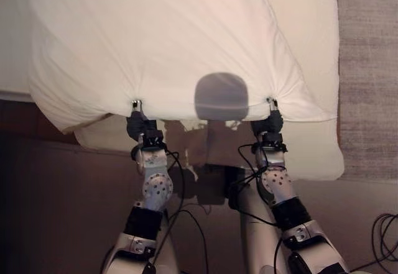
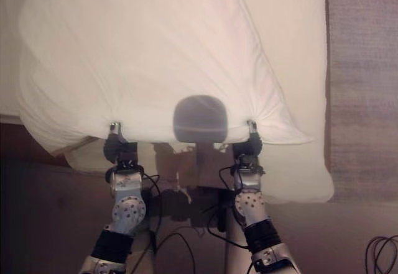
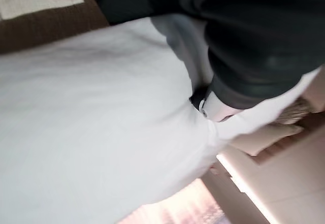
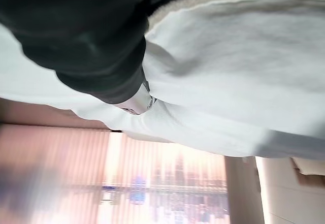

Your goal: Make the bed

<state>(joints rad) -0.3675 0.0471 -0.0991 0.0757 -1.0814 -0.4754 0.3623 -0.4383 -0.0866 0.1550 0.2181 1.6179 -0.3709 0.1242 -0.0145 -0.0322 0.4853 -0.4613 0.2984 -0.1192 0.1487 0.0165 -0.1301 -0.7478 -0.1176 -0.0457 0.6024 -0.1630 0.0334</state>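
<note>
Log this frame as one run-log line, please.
task: make bed | left hand: pinching pillow near edge | right hand: pinching same edge | pillow: held over bed

Grey carpet [image 1: 368, 69] is running down the right of the frame. Dark brown floor [image 1: 56, 205] is lying across the lower left. Bright window blinds [image 4: 167, 183] are glowing in the right wrist view.

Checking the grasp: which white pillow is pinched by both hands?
The pillow on top, its near edge puckered at the left hand and right hand; the mattress lies beneath.

Head stereo pair downward over the white pillow [image 1: 168, 44]; wrist cameras close against that same cloth.
</note>
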